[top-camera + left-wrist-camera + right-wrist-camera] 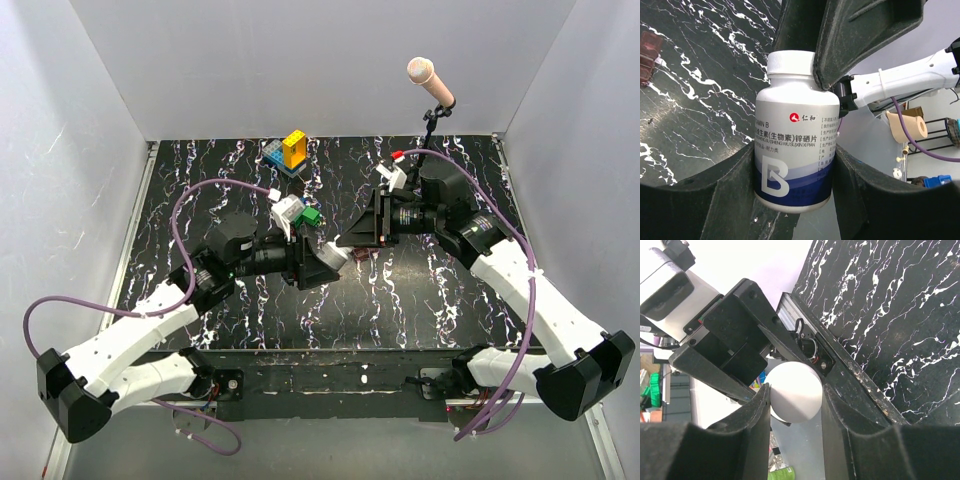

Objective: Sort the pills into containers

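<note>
My left gripper (328, 262) is shut on a white pill bottle (795, 145) with a blue "B" label, held above the black marbled table (420, 290). My right gripper (350, 242) meets it from the other side and is shut on the bottle's white cap (795, 392). In the left wrist view one right finger (865, 35) covers part of the cap (790, 62). The small brown pill box (647, 52) lies on the table beyond the bottle; in the top view it shows (362, 255) just below the two grippers. No loose pills show.
Yellow and blue toy blocks (290, 150) stand at the table's far edge, and a green block (312, 215) lies near the left wrist. A microphone (430, 82) on a stand is at the back right. White walls enclose the table on three sides.
</note>
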You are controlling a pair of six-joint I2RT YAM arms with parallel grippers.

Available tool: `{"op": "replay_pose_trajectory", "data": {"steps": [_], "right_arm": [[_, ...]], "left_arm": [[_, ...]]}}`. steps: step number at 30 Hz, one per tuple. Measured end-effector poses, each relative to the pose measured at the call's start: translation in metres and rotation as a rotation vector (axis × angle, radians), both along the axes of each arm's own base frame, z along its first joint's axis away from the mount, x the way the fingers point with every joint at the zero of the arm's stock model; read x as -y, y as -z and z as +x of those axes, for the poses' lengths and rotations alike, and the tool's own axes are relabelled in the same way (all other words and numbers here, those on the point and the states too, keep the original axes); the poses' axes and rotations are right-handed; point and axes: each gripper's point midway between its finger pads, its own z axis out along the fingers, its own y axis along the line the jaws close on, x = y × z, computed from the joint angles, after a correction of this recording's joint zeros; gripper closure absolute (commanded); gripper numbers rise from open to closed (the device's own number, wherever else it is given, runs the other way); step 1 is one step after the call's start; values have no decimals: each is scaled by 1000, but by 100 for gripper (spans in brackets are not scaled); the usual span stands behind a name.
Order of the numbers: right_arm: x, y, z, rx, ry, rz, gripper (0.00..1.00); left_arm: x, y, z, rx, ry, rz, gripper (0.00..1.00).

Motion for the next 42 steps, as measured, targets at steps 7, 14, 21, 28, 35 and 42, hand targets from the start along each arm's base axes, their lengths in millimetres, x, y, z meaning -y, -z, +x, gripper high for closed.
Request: {"op": "replay_pose_trajectory", "data": {"steps": [7, 14, 21, 28, 35, 42], "right_arm": [[0, 2, -3, 52, -45, -12, 99], [-3, -5, -16, 75, -113, 11, 99], [-3, -4, -17, 87, -131, -3, 99], [0, 2, -19, 83, -138, -23, 99], [0, 4, -20, 74, -140, -32, 99], [1, 5, -19, 73, -130, -38, 99]], "left_arm": [[5, 7, -4, -13, 50, 20, 32], [5, 9, -7, -5, 72, 26, 24], [4, 11, -8, 0, 75, 35, 20], [2, 5, -11, 10, 86, 32, 12], [1, 2, -15, 9, 99, 27, 20], [2, 4, -16, -1, 105, 29, 28]]}}
